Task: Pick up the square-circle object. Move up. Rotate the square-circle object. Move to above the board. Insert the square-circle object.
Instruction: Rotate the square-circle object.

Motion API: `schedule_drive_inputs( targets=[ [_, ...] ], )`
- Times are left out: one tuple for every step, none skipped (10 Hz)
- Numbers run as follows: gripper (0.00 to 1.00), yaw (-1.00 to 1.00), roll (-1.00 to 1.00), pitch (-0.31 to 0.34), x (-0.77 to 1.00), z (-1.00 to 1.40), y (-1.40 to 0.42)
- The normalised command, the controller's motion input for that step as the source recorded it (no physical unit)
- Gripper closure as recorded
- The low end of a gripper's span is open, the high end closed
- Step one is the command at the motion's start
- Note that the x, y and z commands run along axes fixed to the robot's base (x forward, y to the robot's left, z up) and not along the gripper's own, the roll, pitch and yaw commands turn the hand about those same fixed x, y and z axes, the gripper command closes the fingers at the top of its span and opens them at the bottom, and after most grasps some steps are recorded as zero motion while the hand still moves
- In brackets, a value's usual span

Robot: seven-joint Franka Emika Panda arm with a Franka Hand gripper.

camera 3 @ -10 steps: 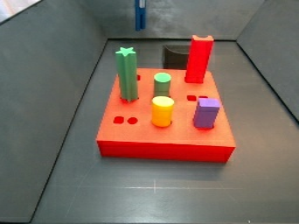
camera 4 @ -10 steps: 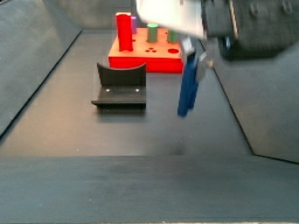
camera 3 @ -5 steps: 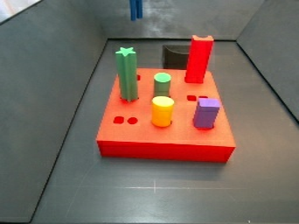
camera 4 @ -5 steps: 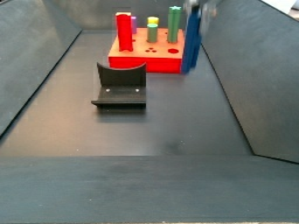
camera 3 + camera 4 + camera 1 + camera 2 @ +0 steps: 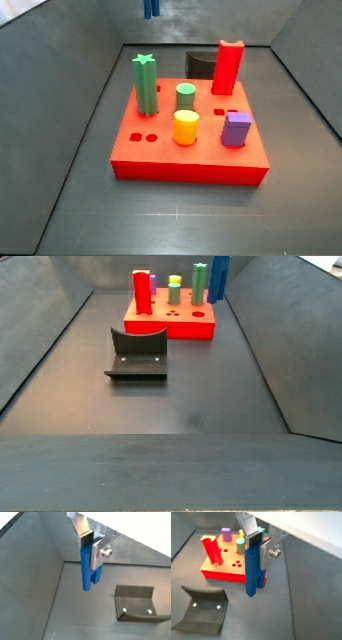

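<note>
Square-circle object (image 5: pixel 252 572) | pinched upright in hand (image 5: pixel 260 542) | raised beside board (image 5: pixel 228 568)

A robot test bench, like a lab rig: a bare dark grey floor (image 5: pixel 174 396) boxed in by plain grey walls (image 5: pixel 60 70); a red board (image 5: pixel 189 152) of coloured pegs; a dark fixture (image 5: pixel 138 353); the gripper (image 5: pixel 260 538) holding the square-circle object (image 5: pixel 252 569) aloft
</note>
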Motion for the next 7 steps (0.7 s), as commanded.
schedule_drive_inputs(
  targets=[
    [1.00,0.79,0.05,0.003,0.01,-0.02,0.02],
    [1.00,0.63,0.05,0.003,0.01,-0.02,0.02],
    [1.00,0.28,0.05,0.000,0.01,-0.01,0.02],
    [1.00,1.00,0.03,-0.002,-0.01,0.00,-0.04],
    [1.00,1.00,0.03,-0.003,-0.01,0.00,-0.05],
    [1.00,1.00,0.04,-0.003,-0.01,0.00,-0.03],
    [1.00,0.80,0.04,-0.004,-0.01,0.00,-0.02]
  ],
)
